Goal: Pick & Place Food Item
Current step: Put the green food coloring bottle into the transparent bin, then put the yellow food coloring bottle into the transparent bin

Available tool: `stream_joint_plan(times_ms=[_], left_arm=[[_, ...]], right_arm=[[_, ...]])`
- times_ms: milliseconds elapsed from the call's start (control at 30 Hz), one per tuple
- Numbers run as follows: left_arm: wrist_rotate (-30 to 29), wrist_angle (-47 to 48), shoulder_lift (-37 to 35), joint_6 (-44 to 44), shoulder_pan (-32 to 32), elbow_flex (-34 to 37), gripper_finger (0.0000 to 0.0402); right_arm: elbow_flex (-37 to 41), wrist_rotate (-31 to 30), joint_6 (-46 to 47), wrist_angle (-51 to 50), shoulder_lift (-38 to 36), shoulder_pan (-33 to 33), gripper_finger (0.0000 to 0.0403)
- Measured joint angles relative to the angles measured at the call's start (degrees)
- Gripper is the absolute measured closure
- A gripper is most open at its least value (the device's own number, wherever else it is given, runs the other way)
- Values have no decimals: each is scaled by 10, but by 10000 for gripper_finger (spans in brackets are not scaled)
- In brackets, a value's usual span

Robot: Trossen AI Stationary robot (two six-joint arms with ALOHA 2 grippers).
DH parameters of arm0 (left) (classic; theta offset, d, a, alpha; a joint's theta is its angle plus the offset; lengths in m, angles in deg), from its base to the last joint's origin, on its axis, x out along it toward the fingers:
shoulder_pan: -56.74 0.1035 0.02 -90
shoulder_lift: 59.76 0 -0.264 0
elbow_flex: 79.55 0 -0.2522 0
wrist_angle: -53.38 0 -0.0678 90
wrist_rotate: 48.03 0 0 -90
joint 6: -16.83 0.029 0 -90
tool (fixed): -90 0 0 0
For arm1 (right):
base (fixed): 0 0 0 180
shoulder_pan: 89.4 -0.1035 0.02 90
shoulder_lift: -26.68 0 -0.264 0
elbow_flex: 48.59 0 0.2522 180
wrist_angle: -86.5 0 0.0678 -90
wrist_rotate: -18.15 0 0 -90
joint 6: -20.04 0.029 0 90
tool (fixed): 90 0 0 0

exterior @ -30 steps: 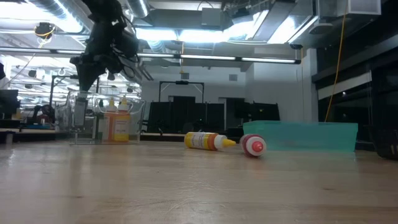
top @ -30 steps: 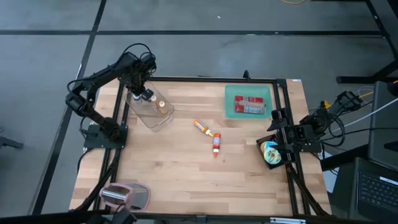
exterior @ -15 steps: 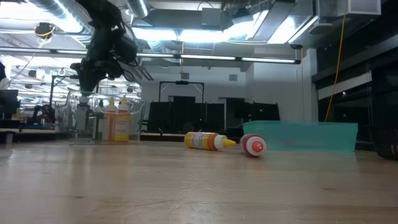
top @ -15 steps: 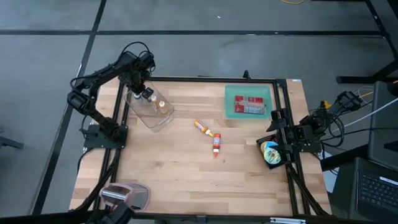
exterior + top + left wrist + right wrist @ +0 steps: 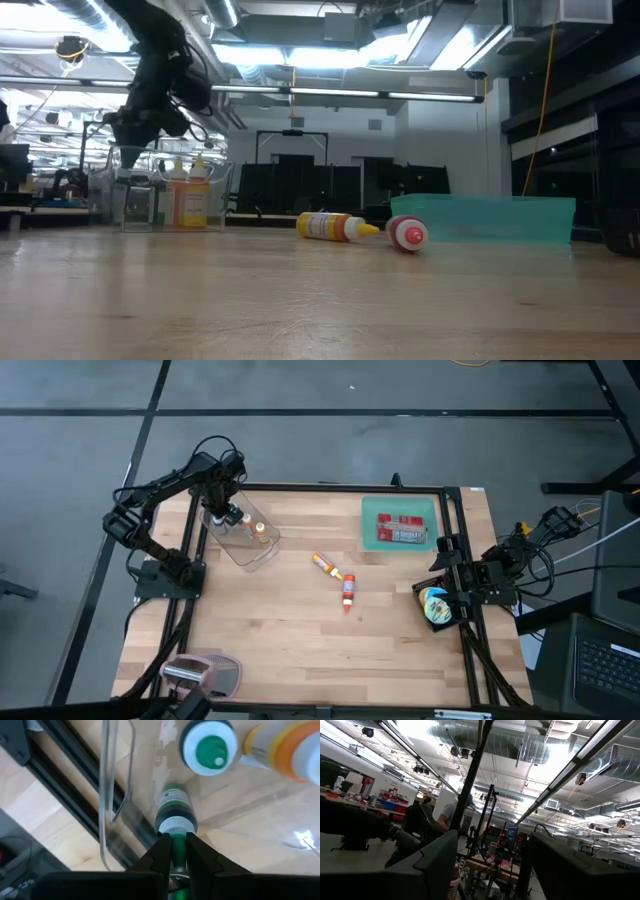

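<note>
Left gripper (image 5: 175, 851) over clear bin (image 5: 238, 540) at counter's (image 5: 300, 630) far-left corner, fingers (image 5: 161, 851) clenched on green bottle tip (image 5: 176, 822). Two more bottles (image 5: 337, 582) lying mid-counter. Right gripper (image 5: 437, 603) parked at right edge, fingers spread, empty.

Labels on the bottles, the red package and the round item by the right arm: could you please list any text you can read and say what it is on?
None can be read.
Red package in the teal tray: white print, too small.
Two bottles lying mid-table: labels blurred.
Green-capped bottle in the left claw: markings blurred.
Round item by the right arm: print too small.
</note>
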State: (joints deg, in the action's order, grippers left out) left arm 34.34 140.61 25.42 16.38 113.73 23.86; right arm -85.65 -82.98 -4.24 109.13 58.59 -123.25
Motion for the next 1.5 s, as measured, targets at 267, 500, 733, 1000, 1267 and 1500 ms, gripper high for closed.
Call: stream_joint_plan(times_ms=[267, 500, 733, 1000, 1267, 1500], left_arm=[[17, -9, -9, 6, 5, 1, 360], [20, -7, -9, 6, 5, 2, 330], [20, -4, -10, 6, 5, 2, 324], [22, -3, -46, 8, 5, 2, 322], [15, -5, -89, 8, 5, 2, 274], [11, -28, -110, 3, 5, 2, 219]], right_arm=[[0, 0, -1, 0, 0, 0, 161], [0, 0, 0, 0, 0, 0, 161], [0, 0, 2, -1, 0, 0, 161], [0, 0, 2, -1, 0, 0, 161], [0, 0, 2, -1, 0, 0, 161], [0, 2, 2, 0, 0, 0, 161]])
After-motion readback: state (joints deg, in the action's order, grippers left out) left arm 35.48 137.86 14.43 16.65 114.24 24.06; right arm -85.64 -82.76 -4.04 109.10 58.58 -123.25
